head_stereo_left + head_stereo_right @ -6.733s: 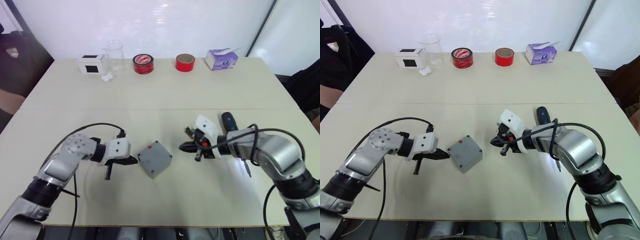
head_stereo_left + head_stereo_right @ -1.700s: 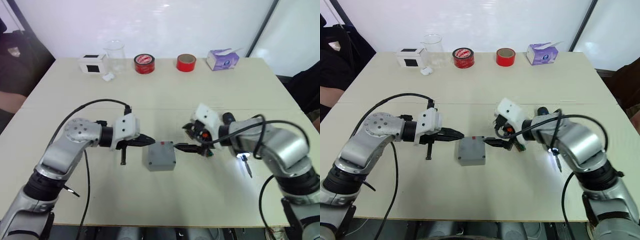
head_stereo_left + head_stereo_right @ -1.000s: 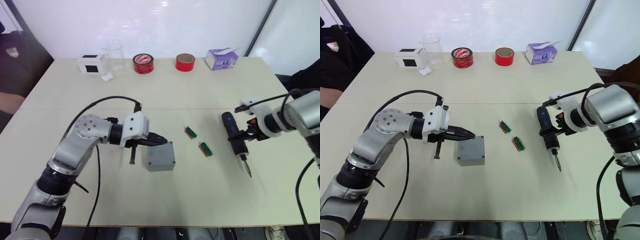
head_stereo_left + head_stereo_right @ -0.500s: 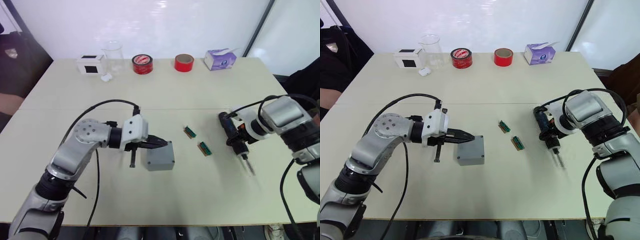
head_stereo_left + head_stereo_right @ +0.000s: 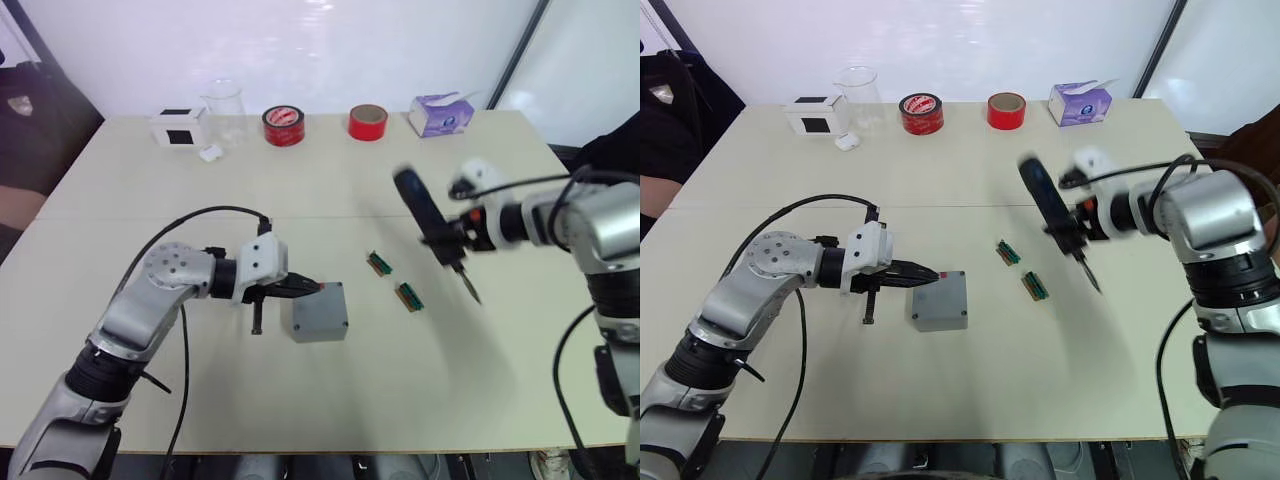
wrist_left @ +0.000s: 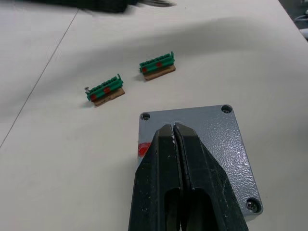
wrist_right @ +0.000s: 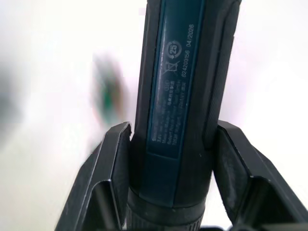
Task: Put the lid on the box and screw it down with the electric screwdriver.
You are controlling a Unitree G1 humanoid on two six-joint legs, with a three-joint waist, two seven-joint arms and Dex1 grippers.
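Note:
The grey box (image 5: 320,313) stands mid-table with the lid (image 6: 197,137) lying flat on top; corner screw holes show, and a red mark (image 6: 142,149) sits on one side. My left gripper (image 6: 173,126) is shut and empty, its tips over the lid's edge on my left side. My right gripper (image 5: 445,238) is shut on the electric screwdriver (image 5: 425,218), a black pen-shaped tool with a blue label (image 7: 175,86). It hangs tilted above the table to the right of the box, with its metal bit (image 5: 469,290) pointing down.
Two small green connector pieces (image 5: 380,263) (image 5: 408,296) lie between the box and the screwdriver. Along the far edge stand a white box with a black square (image 5: 180,127), a glass beaker (image 5: 226,108), two red tape rolls (image 5: 285,126) (image 5: 367,122) and a tissue box (image 5: 441,115).
My right gripper has lifted the screwdriver off the table and carried it left, toward the box. The left gripper stays shut at the lid; the box has been turned square to the table edge.

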